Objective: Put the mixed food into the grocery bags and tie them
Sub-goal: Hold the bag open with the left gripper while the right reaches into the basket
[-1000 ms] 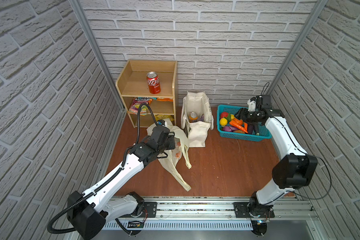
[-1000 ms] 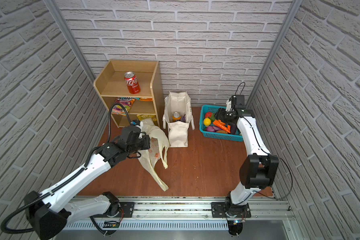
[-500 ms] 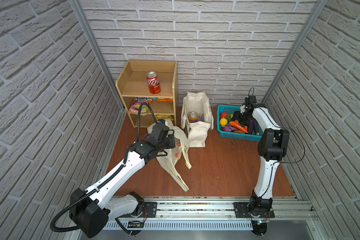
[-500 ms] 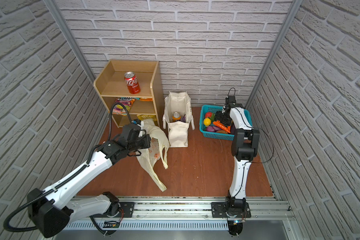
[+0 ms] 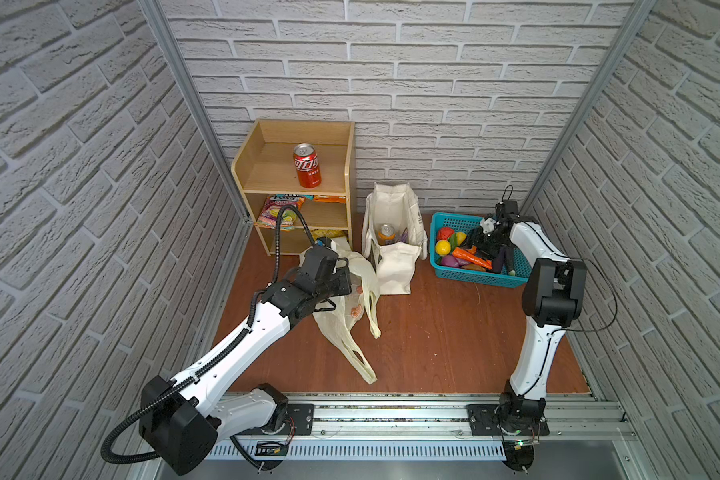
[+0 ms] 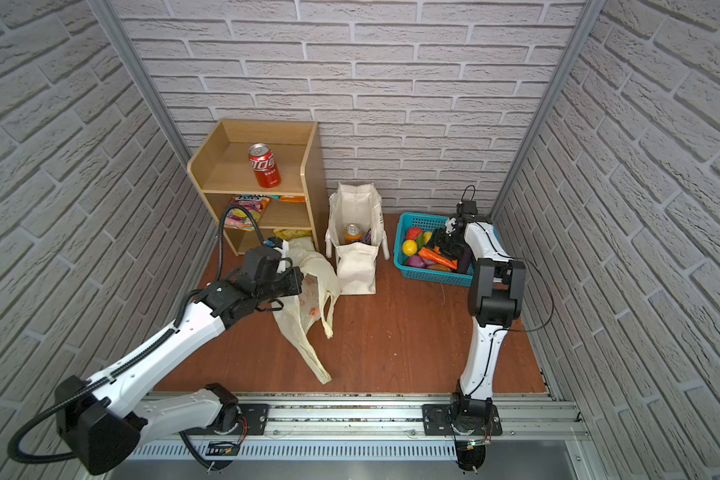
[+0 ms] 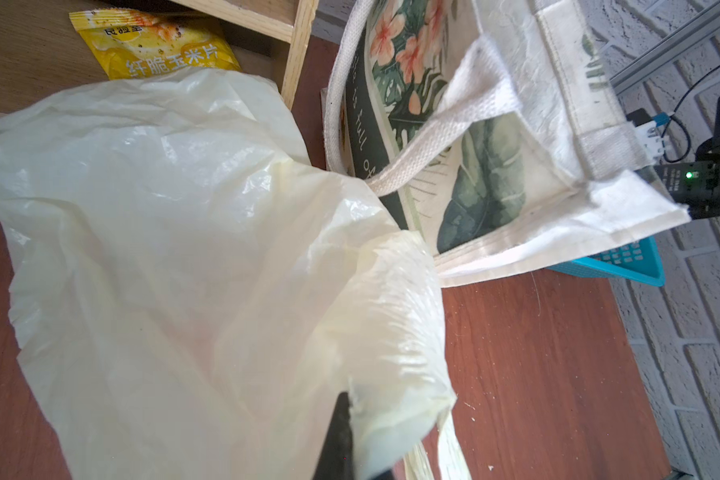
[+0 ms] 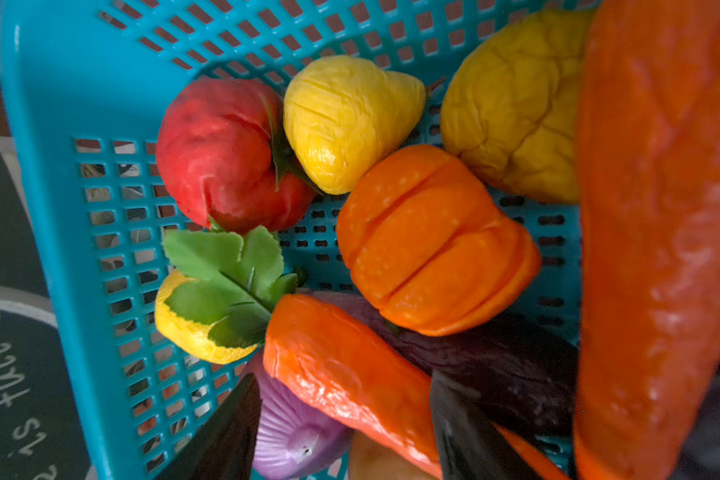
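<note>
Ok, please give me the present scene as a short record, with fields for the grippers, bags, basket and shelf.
left gripper: shut on plastic bag
right gripper: open, jaws either side of a carrot in the basket
plastic bag: limp, left of tote
tote: upright, open; orange can and purple packet inside
basket: right of tote
shelf: red can on top

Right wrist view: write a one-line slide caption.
Right gripper straddling a toy carrot among toy produce in the turquoise basket.
</note>
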Motion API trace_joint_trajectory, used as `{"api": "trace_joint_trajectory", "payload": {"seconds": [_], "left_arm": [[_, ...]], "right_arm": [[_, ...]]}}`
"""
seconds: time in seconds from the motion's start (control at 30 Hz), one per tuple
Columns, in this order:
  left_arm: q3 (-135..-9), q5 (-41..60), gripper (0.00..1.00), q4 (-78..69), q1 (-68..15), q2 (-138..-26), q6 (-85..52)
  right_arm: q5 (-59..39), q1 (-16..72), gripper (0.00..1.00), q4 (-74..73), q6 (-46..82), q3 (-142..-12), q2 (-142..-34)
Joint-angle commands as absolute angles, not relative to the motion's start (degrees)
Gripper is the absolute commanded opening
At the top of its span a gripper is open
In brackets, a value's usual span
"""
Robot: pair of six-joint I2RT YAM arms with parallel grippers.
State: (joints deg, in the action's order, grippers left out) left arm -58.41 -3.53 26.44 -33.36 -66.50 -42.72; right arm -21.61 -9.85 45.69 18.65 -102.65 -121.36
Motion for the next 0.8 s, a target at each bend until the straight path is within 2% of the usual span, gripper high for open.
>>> {"api": "trace_joint_trajectory", "payload": {"seconds": [0.0, 0.37, 0.77], "left_arm": [[-57.83, -3.31, 0.0, 23.4, -32.86, -66.58, -43.33], [-57.04, -3.64, 0.0, 23.13, -32.87, -65.74, -43.7], [-57.66, -3.43, 0.0, 23.17, -32.85, -66.04, -43.06]], "right_arm": [[-22.37, -9.31, 0.65, 44.27, 19.17, -101.54, -117.57], [-8.76, -11.97, 0.63, 40.72, 23.03, -100.88, -111.84], [-4.22, -13.87, 0.61, 44.33, 23.82, -107.81, -120.95]]}}
